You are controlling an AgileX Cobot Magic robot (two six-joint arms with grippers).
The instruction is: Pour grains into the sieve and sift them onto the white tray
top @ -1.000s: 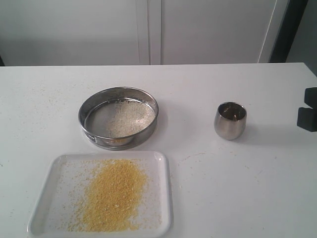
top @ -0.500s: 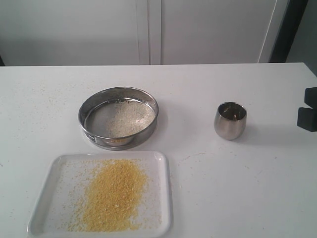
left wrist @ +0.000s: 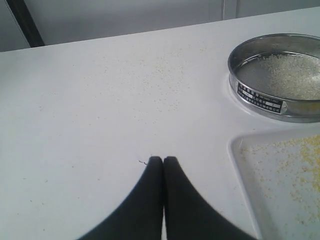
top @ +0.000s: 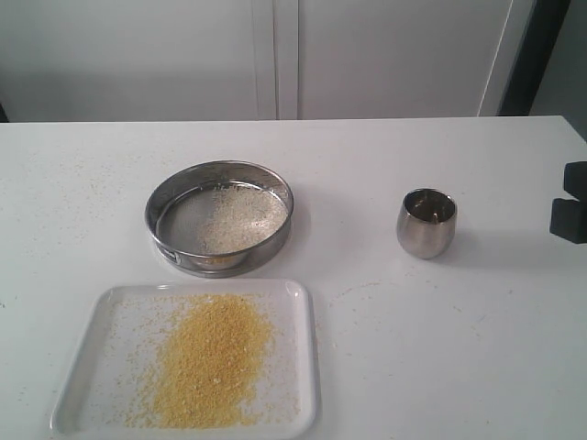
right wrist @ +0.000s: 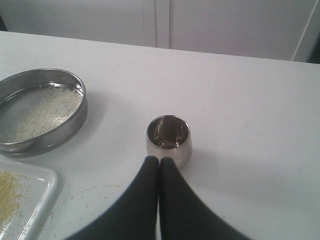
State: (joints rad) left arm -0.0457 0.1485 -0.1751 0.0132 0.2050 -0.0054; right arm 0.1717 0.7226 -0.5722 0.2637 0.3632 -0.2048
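Note:
The sieve [top: 219,218] stands on the table behind the white tray [top: 101,316], with pale whitish grains [top: 240,218] left on its mesh. A heap of fine yellow grains [top: 209,359] lies on the tray. The sieve [left wrist: 278,75] and a corner of the tray [left wrist: 250,170] also show in the left wrist view, off to one side of my left gripper [left wrist: 162,159], which is shut and empty over bare table. My right gripper [right wrist: 159,159] is shut and empty, high above the table, well away from the steel cup [right wrist: 168,140]. The sieve [right wrist: 41,110] shows there too.
The small steel cup [top: 426,222] stands upright to the right of the sieve and looks empty. Stray grains are scattered over the white table [top: 440,348]. A dark block [top: 570,203] sits at the right edge. White cabinet doors [top: 275,55] stand behind the table.

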